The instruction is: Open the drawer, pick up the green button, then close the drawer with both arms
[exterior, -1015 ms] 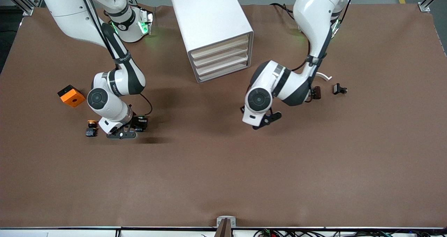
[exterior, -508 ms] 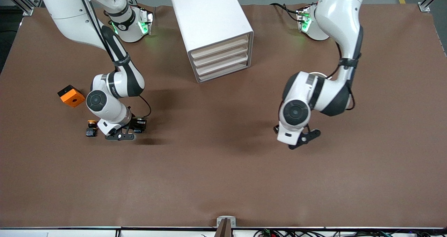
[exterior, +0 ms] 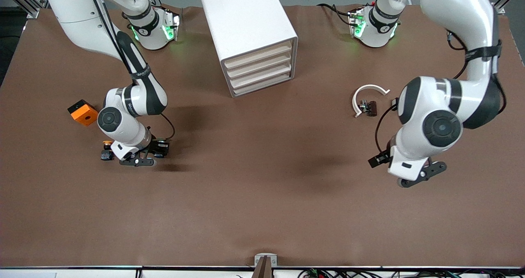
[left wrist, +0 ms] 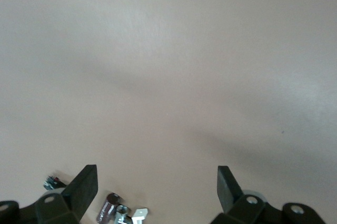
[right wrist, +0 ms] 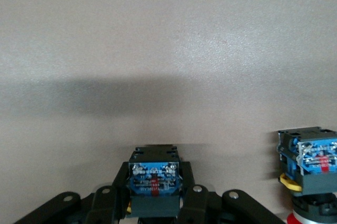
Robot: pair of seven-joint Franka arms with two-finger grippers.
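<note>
While the front view hides it, the right wrist view shows the right hand (right wrist: 155,203) clamped on a button (right wrist: 154,182) whose cap colour cannot be told, near the counter's (exterior: 262,196) right-arm edge. All drawers of the cabinet (exterior: 248,36) sit shut. The left hand (left wrist: 157,187) hangs open near the left-arm edge.

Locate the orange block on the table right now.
Front view: the orange block sits on the table toward the right arm's end, beside that arm's elbow and farther from the camera than the yellow-capped button.
</note>
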